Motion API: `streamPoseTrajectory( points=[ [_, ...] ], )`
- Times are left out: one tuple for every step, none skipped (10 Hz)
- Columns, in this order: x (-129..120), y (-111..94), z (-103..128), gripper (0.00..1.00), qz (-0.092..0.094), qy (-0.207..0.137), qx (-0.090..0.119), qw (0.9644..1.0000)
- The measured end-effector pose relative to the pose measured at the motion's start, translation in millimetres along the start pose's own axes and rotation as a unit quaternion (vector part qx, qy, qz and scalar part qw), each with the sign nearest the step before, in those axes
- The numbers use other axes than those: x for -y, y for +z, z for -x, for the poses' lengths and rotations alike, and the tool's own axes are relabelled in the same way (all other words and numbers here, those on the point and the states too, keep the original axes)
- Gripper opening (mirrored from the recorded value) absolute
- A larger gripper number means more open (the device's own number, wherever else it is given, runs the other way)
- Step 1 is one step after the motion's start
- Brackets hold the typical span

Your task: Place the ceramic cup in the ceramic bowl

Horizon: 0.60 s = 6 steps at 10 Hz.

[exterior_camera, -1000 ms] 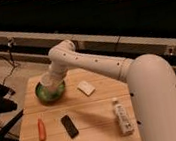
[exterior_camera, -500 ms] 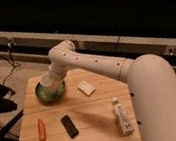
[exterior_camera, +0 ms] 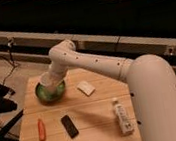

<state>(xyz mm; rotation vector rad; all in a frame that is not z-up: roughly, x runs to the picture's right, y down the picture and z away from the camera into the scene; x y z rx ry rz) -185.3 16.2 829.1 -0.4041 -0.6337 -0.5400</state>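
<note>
On the wooden table [exterior_camera: 99, 103] there is one green ceramic bowl [exterior_camera: 50, 93], and one pale ceramic cup [exterior_camera: 49, 81] sits at its mouth, where the single gripper [exterior_camera: 52, 82] of the one white arm [exterior_camera: 96, 66] is lowered over the bowl. The rest of the tabletop carries one of each kind: one orange carrot-shaped item [exterior_camera: 41, 129], one flat black device [exterior_camera: 69, 126], one small white packet [exterior_camera: 86, 88], and one white bottle [exterior_camera: 122, 118] lying on its side. That makes six loose objects in all, with no kind repeated.
</note>
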Motion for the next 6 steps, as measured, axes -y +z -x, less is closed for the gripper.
streamPoseTrajectory(
  points=[
    [0.6,0.4,-0.3,0.69,0.000,0.000,0.002,1.0000],
    [1.3,0.9,0.2,0.77,-0.001,0.000,0.003,1.0000],
    [1.7,2.2,0.5,0.80,-0.001,-0.002,0.003,1.0000],
    [2.4,3.2,1.2,0.80,-0.002,-0.004,0.003,1.0000],
    [2.1,4.4,0.7,0.80,-0.004,-0.007,0.000,1.0000],
    [2.1,4.9,0.7,0.79,-0.006,-0.008,-0.002,0.9999]
  ],
)
